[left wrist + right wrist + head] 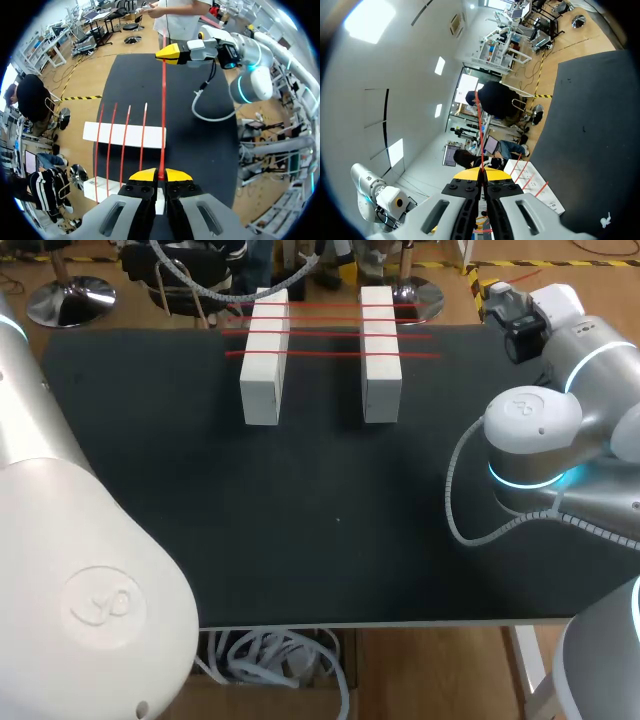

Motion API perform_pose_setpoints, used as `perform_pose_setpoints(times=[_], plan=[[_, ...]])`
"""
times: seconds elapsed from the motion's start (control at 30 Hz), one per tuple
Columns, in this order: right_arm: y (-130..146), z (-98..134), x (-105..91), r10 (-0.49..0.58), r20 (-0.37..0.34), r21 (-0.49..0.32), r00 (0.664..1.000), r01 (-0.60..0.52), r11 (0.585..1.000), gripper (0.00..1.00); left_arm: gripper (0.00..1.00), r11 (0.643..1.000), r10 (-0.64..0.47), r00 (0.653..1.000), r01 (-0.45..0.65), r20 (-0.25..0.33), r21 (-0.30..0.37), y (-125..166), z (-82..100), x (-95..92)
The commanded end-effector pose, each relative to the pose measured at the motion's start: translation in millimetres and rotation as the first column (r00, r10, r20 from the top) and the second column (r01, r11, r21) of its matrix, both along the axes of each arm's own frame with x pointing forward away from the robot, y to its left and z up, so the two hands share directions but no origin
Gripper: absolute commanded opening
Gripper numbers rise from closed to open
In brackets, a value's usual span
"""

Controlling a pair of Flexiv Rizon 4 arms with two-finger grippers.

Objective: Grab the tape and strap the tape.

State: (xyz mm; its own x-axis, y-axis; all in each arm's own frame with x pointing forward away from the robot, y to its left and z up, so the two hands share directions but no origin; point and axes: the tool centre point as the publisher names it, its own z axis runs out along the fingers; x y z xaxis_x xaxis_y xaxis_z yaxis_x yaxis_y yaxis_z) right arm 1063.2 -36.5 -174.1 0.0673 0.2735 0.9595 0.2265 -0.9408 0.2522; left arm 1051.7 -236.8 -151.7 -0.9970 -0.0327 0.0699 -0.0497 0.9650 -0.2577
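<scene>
A thin red tape (163, 115) runs taut through the air between my two grippers, high above the black table (300, 520). My left gripper (160, 175) is shut on one end. My right gripper (167, 52), seen far ahead in the left wrist view, is shut on the other end; in its own view (481, 172) the tape (479, 130) leaves its closed tips. Below stand two white blocks (263, 370) (380, 365), side by side, with several red strips (330, 335) laid across both. Only my right gripper shows in the head view.
My left arm's white housing (80, 570) fills the head view's lower left. My right arm's joints (530, 440) and a hose (460, 510) hang over the table's right side. The blocks stand near the far edge.
</scene>
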Motion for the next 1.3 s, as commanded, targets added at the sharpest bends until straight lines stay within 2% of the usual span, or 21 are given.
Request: perform_pose_setpoints(times=[0.03, 0.27, 0.33, 0.7, 0.9, 0.97, 1.03, 1.13, 1.2, 1.3], plan=[[-0.9, 1.3, -0.4, 0.002, -0.004, -0.001, 1.0, -0.002, 1.0, 0.0, 0.0, 0.998, -0.001, 1.0, 0.002, -0.006, 0.069, -3.4, 2.0, 2.6], [-0.9, 1.3, -0.4, 0.002, -0.004, -0.001, 1.0, -0.002, 1.0, 0.0, 0.0, 0.998, 0.0, 1.0, 0.0, -0.008, 0.058, -3.6, 0.9, 2.2], [-0.9, 1.3, -0.4, 0.002, -0.004, -0.001, 1.0, -0.002, 1.0, 0.0, 0.0, 0.999, -0.018, 1.0, 0.019, -0.014, 0.034, -3.5, 0.5, 2.4], [-0.9, 1.3, -0.4, 0.002, -0.004, -0.001, 1.0, -0.002, 1.0, 0.0, 0.0, 0.999, -0.018, 1.0, 0.019, -0.014, 0.034, -3.5, 0.5, 2.4], [-9.1, 7.1, 6.1, 0.006, -0.016, -0.173, 1.0, -0.009, 0.985, 0.0, 0.0, 0.999, -0.018, 1.0, 0.019, -0.014, 0.034, -3.5, 0.5, 2.4], [-14.5, 8.3, 8.3, 0.005, -0.033, -0.264, 0.999, -0.013, 0.964, 0.0, 0.0, 0.999, -0.018, 1.0, 0.019, -0.014, 0.034, -3.5, 0.5, 2.4], [-19.5, 8.9, 10.0, 0.015, -0.069, -0.362, 0.997, -0.039, 0.931, 0.0, 0.0, 0.999, -0.018, 1.0, 0.019, -0.014, 0.034, -3.5, 0.5, 2.4], [-26.5, 9.5, 11.5, 0.005, -0.109, -0.465, 0.994, -0.055, 0.883, 0.0, 0.0, 0.999, -0.018, 1.0, 0.019, -0.014, 0.034, -3.5, 0.5, 2.4], [-28.5, 9.6, 11.4, -0.007, -0.119, -0.508, 0.993, -0.055, 0.859, 0.0, 0.0, 0.999, -0.018, 1.0, 0.019, -0.014, 0.034, -3.5, 0.5, 2.4], [-29.0, 10.5, 10.5, 0.019, -0.141, -0.598, 0.99, -0.1, 0.795, 0.0, 0.0, 0.999, -0.018, 1.0, 0.019, -0.014, 0.034, -3.5, 0.5, 2.4]])
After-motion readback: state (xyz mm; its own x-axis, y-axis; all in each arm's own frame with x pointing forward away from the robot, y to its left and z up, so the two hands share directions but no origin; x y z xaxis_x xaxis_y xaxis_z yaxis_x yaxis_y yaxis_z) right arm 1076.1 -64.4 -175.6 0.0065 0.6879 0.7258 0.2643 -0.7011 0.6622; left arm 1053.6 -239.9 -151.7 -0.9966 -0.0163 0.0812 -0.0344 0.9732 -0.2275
